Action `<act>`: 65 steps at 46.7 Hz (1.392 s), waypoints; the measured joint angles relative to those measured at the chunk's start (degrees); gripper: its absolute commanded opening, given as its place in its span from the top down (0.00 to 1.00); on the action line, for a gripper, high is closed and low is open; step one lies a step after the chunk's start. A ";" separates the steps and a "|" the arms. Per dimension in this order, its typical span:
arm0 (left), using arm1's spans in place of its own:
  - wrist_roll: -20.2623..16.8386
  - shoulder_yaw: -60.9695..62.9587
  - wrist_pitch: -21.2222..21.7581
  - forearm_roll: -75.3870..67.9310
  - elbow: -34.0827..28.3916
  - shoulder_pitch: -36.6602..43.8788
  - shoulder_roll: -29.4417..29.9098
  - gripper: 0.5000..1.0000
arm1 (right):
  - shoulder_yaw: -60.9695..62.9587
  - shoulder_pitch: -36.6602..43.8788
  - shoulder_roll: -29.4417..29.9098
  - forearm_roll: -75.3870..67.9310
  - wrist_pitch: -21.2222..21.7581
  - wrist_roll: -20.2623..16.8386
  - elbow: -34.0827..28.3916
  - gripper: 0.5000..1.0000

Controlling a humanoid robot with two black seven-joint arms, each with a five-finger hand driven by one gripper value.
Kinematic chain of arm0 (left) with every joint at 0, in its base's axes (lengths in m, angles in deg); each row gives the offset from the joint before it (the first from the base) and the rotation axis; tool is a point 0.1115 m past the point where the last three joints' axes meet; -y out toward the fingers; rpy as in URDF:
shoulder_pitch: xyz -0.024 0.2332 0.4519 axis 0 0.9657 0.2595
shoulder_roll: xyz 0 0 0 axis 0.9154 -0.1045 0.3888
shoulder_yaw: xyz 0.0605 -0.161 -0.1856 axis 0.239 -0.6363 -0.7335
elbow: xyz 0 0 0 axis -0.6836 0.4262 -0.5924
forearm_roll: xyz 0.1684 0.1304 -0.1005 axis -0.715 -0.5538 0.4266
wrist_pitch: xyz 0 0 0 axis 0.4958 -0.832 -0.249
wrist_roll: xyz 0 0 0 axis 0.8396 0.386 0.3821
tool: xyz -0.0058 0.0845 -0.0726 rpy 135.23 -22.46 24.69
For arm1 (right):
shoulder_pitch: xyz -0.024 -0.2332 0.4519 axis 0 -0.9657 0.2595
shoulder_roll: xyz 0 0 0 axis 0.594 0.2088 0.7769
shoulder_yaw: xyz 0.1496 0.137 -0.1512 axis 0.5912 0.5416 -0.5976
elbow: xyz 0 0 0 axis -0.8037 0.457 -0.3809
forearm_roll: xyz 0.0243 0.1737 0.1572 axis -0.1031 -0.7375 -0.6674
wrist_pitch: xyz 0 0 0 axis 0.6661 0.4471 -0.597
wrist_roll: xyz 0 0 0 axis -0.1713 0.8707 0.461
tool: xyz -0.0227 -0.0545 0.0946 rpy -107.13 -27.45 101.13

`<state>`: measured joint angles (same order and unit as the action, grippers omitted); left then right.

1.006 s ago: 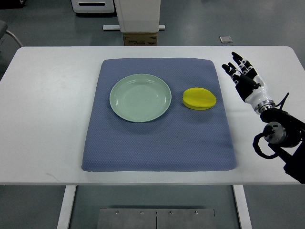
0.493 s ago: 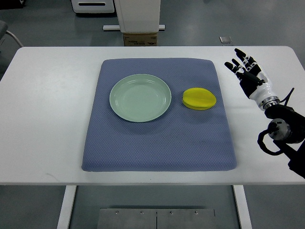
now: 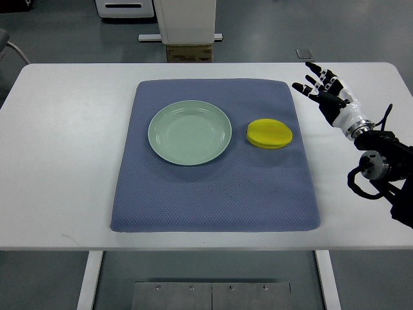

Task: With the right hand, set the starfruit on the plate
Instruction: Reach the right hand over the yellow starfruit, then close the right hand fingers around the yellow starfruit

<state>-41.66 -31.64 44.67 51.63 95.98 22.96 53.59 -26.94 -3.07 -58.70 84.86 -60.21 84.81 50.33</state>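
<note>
Starfruit (image 3: 270, 134) lies on the blue mat (image 3: 213, 194) just right of the empty plate (image 3: 190, 132), not touching it. Right hand (image 3: 326, 95) hovers right of the starfruit, fingers spread wide, empty, likely readying a grasp.

One cam only, top view, so no 2nd view to share anything w/. It sits high on the robot's own side and looks down steeply, facing away from the robot across the white table (image 3: 71, 148). Mid range: nearly the whole table fits in frame, near edge low in pic, far edge near the top, w/ grey floor beyond and a white stand base (image 3: 187, 22) at top centre. Table legs and a metal plate (image 3: 211, 296) show under the near edge. Blue mat (image 3: 213, 194) sits about centre frame, w/ the plate (image 3: 190, 132) and starfruit (image 3: 270, 134) on it. Right hand (image 3: 324, 92) comes in from the right edge.
</note>
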 measured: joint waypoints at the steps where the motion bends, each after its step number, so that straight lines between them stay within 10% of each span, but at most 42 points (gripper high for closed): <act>1: 0.00 0.00 0.00 0.00 0.00 0.00 0.00 0.00 | -0.91 0.30 -0.67 0.03 -0.01 0.09 -0.49 0.00; 25: 0.03 0.00 0.00 0.00 0.00 -0.02 0.00 0.00 | -12.63 4.91 -5.54 26.56 -0.68 2.69 -9.51 0.00; 65: 0.00 0.00 0.00 0.00 0.01 -0.01 0.00 0.00 | -31.68 11.74 -4.30 27.41 -10.23 3.92 -9.13 0.00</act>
<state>-41.65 -31.65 44.67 51.63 95.99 22.95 53.59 -58.62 8.67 -63.01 112.27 -70.44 88.73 41.19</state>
